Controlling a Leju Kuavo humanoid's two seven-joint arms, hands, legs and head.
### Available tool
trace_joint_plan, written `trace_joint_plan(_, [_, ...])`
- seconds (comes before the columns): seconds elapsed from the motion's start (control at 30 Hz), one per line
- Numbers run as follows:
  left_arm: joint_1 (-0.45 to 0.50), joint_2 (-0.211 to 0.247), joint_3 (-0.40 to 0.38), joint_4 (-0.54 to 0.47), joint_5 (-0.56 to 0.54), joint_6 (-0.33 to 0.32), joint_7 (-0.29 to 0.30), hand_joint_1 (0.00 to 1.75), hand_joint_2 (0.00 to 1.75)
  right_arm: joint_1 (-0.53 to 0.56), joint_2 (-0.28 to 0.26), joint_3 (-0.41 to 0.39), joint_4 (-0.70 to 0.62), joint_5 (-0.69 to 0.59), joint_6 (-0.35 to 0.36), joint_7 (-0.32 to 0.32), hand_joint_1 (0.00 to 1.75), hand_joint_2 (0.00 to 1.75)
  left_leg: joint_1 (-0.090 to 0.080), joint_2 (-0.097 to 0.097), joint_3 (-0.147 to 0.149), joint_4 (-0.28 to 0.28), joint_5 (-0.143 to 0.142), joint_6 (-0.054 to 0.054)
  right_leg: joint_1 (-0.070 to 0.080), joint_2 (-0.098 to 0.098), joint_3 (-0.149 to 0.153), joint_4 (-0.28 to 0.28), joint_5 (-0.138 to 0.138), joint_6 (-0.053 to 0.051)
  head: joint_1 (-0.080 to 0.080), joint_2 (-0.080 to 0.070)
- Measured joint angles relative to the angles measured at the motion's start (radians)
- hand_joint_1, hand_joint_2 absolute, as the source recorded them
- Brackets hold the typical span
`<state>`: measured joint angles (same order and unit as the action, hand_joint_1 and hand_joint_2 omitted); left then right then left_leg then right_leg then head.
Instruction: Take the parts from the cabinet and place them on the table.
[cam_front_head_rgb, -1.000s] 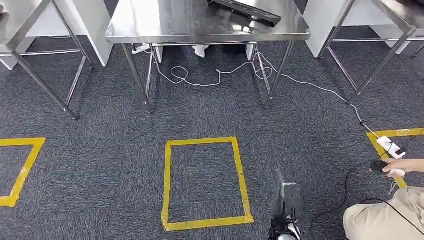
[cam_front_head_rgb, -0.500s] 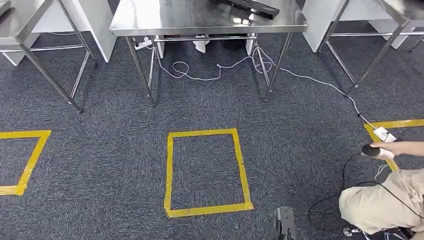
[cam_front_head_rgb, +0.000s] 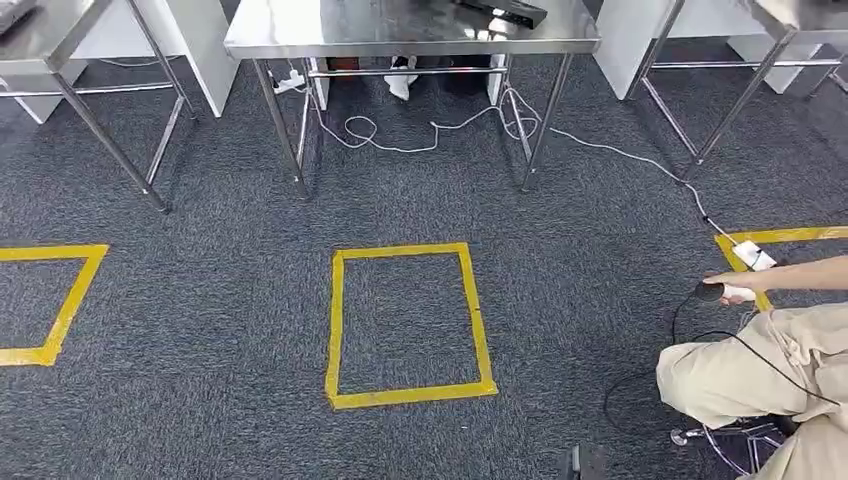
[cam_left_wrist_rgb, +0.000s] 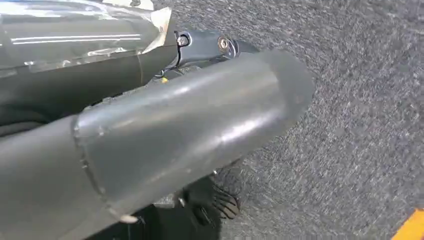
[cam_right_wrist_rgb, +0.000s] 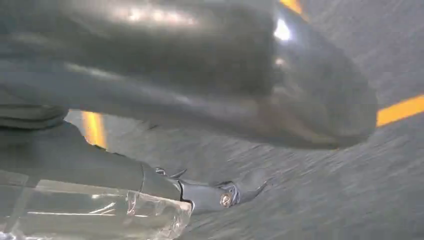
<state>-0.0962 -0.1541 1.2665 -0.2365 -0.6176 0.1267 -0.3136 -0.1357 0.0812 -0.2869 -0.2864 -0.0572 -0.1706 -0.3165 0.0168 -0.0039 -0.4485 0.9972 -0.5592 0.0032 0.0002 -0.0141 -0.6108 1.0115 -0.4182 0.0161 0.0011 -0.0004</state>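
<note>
Head view, looking forward and down over dark grey flecked carpet. A rectangle of yellow floor tape lies at centre, with part of a second yellow tape outline at the left edge and a third yellow tape corner at the right. Beyond the central rectangle stands a stainless-steel table with slim metal legs; a flat black elongated object rests on its far right portion, its identity unclear. A white cable loops on the carpet under this table and runs right to a white power strip. Similar steel tables flank it on both sides. At lower right a person in beige trousers sits, one hand holding a small black-and-white device above the floor. The wrist views show the left hand and right hand as blurred grey covers above carpet; whether their fingers are spread or curled cannot be told, and nothing is visibly held. Cabinet and parts cannot be located.
</note>
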Motion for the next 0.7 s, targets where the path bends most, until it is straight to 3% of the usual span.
trace_joint_plan(0.03, [0.000, 0.000, -0.004, 0.000, -0.003, 0.005, -0.003, 0.00, 0.00, 0.005, -0.001, -0.001, 0.010, 0.002, -0.010, 0.025, 0.00, 0.00, -0.004, 0.000, -0.006, 0.003, 0.002, 0.005, -0.001, -0.002, -0.004, -0.002, 0.009, 0.005, -0.002, 0.000])
trace_joint_plan(0.07, [0.003, 0.000, -0.008, 0.000, -0.003, 0.009, -0.003, 0.00, 0.00, 0.015, -0.001, -0.005, 0.017, 0.001, -0.011, 0.038, 0.00, 0.00, -0.007, 0.000, -0.010, -0.001, 0.011, 0.017, -0.003, -0.002, -0.004, -0.006, 0.019, 0.012, 0.000, 0.000])
trace_joint_plan(0.1, [0.006, 0.000, -0.011, 0.003, -0.004, 0.010, -0.002, 0.00, 0.00, 0.025, -0.001, -0.009, 0.025, -0.002, -0.008, 0.040, 0.00, 0.00, 0.003, 0.005, -0.024, -0.012, 0.028, 0.033, 0.002, -0.001, -0.017, 0.001, 0.017, 0.017, -0.002, 0.000])
trace_joint_plan(0.13, [0.005, 0.000, -0.014, 0.006, -0.008, 0.011, 0.000, 0.00, 0.00, 0.035, -0.002, -0.012, 0.031, -0.008, -0.006, 0.040, 0.00, 0.00, 0.001, 0.007, -0.034, -0.012, 0.038, 0.040, -0.004, 0.003, -0.033, 0.025, -0.011, 0.014, 0.001, 0.000])
trace_joint_plan(0.17, [0.006, 0.001, -0.015, 0.006, -0.013, 0.013, 0.001, 0.00, 0.00, 0.042, 0.000, -0.016, 0.037, -0.013, -0.006, 0.040, 0.00, 0.00, 0.000, 0.009, -0.046, -0.012, 0.048, 0.050, -0.005, 0.005, -0.055, 0.085, -0.060, 0.004, 0.005, 0.000])
trace_joint_plan(0.23, [0.007, 0.002, -0.017, 0.006, -0.019, 0.012, 0.002, 0.00, 0.00, 0.053, -0.001, -0.023, 0.046, -0.019, -0.006, 0.036, 0.00, 0.00, -0.003, 0.013, -0.073, -0.011, 0.067, 0.050, -0.010, 0.009, -0.105, 0.244, -0.148, -0.003, 0.006, 0.000])
trace_joint_plan(0.27, [0.008, 0.002, -0.017, 0.007, -0.021, 0.011, 0.002, 0.00, 0.00, 0.057, -0.002, -0.027, 0.048, -0.022, -0.006, 0.032, 0.00, 0.00, -0.003, 0.014, -0.086, -0.011, 0.076, 0.048, -0.012, 0.009, -0.111, 0.295, -0.171, 0.001, 0.008, 0.000])
trace_joint_plan(0.3, [0.009, 0.002, -0.019, 0.007, -0.021, 0.010, 0.002, 0.00, 0.00, 0.060, -0.003, -0.032, 0.051, -0.024, -0.006, 0.030, 0.00, 0.00, -0.003, 0.015, -0.097, -0.010, 0.086, 0.045, -0.014, 0.009, -0.090, 0.294, -0.175, 0.011, 0.006, 0.000])
trace_joint_plan(0.33, [0.009, 0.002, -0.021, 0.007, -0.021, 0.008, 0.002, 0.00, 0.00, 0.063, -0.006, -0.035, 0.053, -0.025, -0.006, 0.030, 0.00, 0.00, -0.003, 0.015, -0.107, -0.009, 0.094, 0.042, -0.017, 0.009, -0.041, 0.243, -0.164, 0.021, 0.008, 0.000])
trace_joint_plan(0.4, [0.009, 0.002, -0.021, 0.011, -0.022, 0.006, 0.002, 0.00, 0.00, 0.062, -0.010, -0.039, 0.055, -0.026, -0.006, 0.029, 0.00, 0.00, 0.000, 0.015, -0.118, -0.007, 0.106, 0.031, -0.023, 0.009, 0.102, 0.046, -0.121, 0.040, 0.007, 0.000])
trace_joint_plan(0.43, [0.009, 0.002, -0.021, 0.011, -0.022, 0.006, 0.002, 0.00, 0.00, 0.060, -0.010, -0.039, 0.055, -0.026, -0.006, 0.029, 0.00, 0.00, -0.001, 0.017, -0.114, -0.003, 0.111, 0.024, -0.028, 0.010, 0.154, -0.042, -0.123, 0.040, 0.009, 0.000])
trace_joint_plan(0.47, [0.009, 0.003, -0.021, 0.011, -0.022, 0.006, 0.002, 0.00, 0.00, 0.059, -0.010, -0.040, 0.056, -0.026, -0.006, 0.029, 0.00, 0.00, -0.007, 0.018, -0.119, 0.000, 0.116, 0.017, -0.013, 0.014, 0.148, -0.045, -0.114, 0.032, 0.008, 0.000])
trace_joint_plan(0.57, [0.009, 0.005, -0.021, 0.013, -0.022, 0.006, 0.001, 0.00, 0.00, 0.067, -0.010, -0.040, 0.061, -0.026, -0.006, 0.028, 0.00, 0.00, -0.003, 0.017, -0.121, -0.001, 0.128, -0.001, -0.012, 0.014, 0.138, -0.036, -0.108, 0.017, 0.005, 0.000])
trace_joint_plan(0.6, [0.010, 0.006, -0.021, 0.013, -0.022, 0.006, 0.001, 0.00, 0.00, 0.067, -0.010, -0.041, 0.061, -0.027, -0.006, 0.028, 0.00, 0.00, 0.002, 0.015, -0.126, 0.002, 0.126, -0.006, -0.021, 0.013, 0.138, -0.040, -0.099, 0.004, 0.006, 0.000])
trace_joint_plan(0.63, [0.010, 0.009, -0.022, 0.013, -0.026, 0.004, -0.002, 0.00, 0.00, 0.066, -0.010, -0.041, 0.062, -0.031, -0.006, 0.024, 0.00, 0.00, 0.005, 0.012, -0.134, 0.022, 0.102, -0.011, -0.025, 0.011, 0.139, -0.040, -0.094, -0.004, 0.003, 0.000])
trace_joint_plan(0.67, [0.010, 0.010, -0.023, 0.014, -0.031, 0.000, -0.005, 0.00, 0.00, 0.066, -0.010, -0.042, 0.062, -0.036, -0.006, 0.016, 0.00, 0.00, 0.005, 0.012, -0.155, 0.075, 0.055, -0.013, -0.023, 0.011, 0.130, -0.040, -0.087, -0.016, 0.002, 0.000])
trace_joint_plan(0.7, [0.010, 0.010, -0.026, 0.014, -0.035, -0.003, -0.007, 0.00, 0.00, 0.067, -0.010, -0.045, 0.062, -0.040, -0.006, 0.007, 0.00, 0.00, 0.005, 0.010, -0.191, 0.163, 0.003, -0.016, -0.020, 0.010, 0.128, -0.039, -0.082, -0.023, 0.002, 0.000])
